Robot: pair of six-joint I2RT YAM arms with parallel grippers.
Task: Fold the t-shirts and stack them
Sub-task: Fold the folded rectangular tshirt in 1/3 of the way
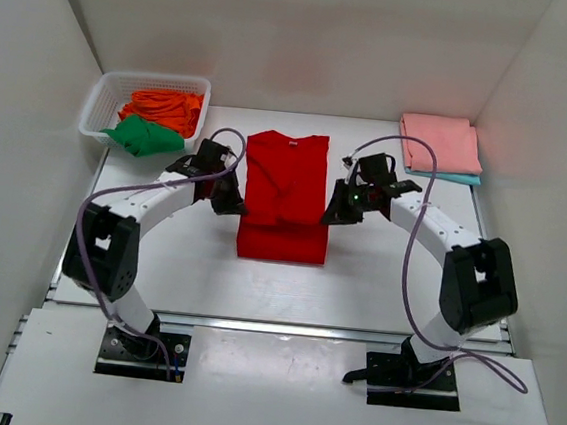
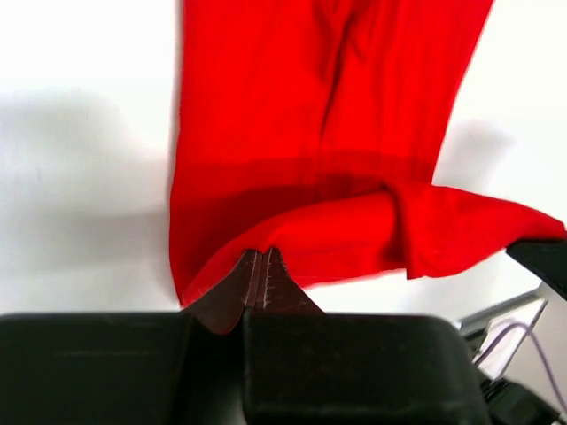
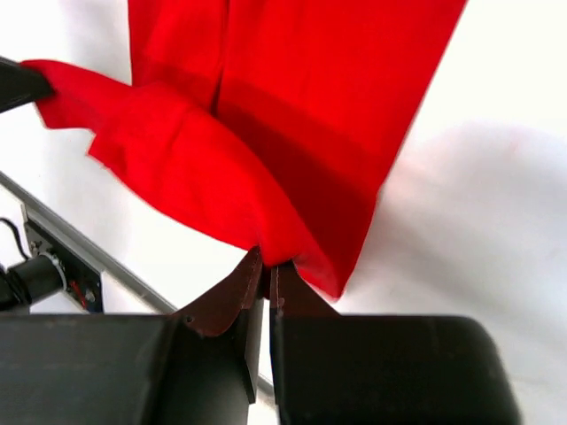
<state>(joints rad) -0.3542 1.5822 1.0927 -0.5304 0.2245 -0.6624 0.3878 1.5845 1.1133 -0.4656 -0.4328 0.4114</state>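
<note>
The red t-shirt (image 1: 284, 187) lies on the table (image 1: 377, 282), near hem lifted. The left gripper (image 2: 263, 266), at the shirt's left edge, pinches one hem corner; the right gripper (image 3: 266, 270), at its right edge, pinches the other. Beyond the shirt's left, an orange t-shirt (image 1: 163, 109) and a green t-shirt (image 1: 142, 137) sit in a white basket (image 1: 103, 105); beyond its right, a salmon pink t-shirt (image 1: 439, 142) lies on a light blue t-shirt (image 1: 458, 177).

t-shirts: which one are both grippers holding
The red t-shirt in the middle, pinched by left gripper and right gripper. Orange and green sit in the basket; pink lies on blue, far right.
</note>
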